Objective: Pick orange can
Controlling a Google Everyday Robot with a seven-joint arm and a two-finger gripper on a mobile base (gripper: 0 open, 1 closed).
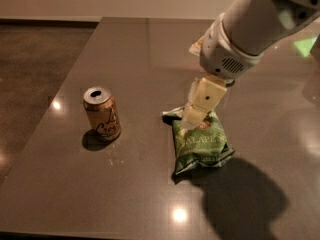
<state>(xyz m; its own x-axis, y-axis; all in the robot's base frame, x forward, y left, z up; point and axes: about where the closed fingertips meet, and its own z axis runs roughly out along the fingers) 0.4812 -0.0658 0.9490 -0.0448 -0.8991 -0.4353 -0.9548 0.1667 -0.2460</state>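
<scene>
Table: a broad, glossy, dark grey-brown table (125, 194) fills most of the view and carries every item below. It lies under the hand and extends past it on all sides.
Floor: a dull brown floor (30, 74) shows beyond the table's edge, far to the picture-left of the hand.
Arm: a thick white robot arm (250, 19) enters from the upper right corner and slopes down to a rounded, vented wrist housing directly above the hand.
Shadow: a large dark shadow (245, 199) lies on the table below and to the picture-right of the hand.
Bag: a crumpled green snack bag (202, 146) with pale lettering lies flat on the table immediately below the hand. Its upper edge is overlapped by the hand's tip in this view. Contact between the two cannot be confirmed.
Hand: the cream-coloured hand (194, 116) hangs from the wrist near the table's middle and slants down toward the picture-left. It ends over the bag's top edge. It is released, not clenched. Nothing is seen in its grasp.
Can: the orange-tan aluminium drink can (102, 115), with a silver top and dark cursive lettering on its side, stands upright on the table. It is well apart from the hand, to its picture-left and at about the same height in the view. It is not touched by the hand.
Reflections: small bright light spots (179, 215) sit on the table surface, one below the hand near the front edge.
</scene>
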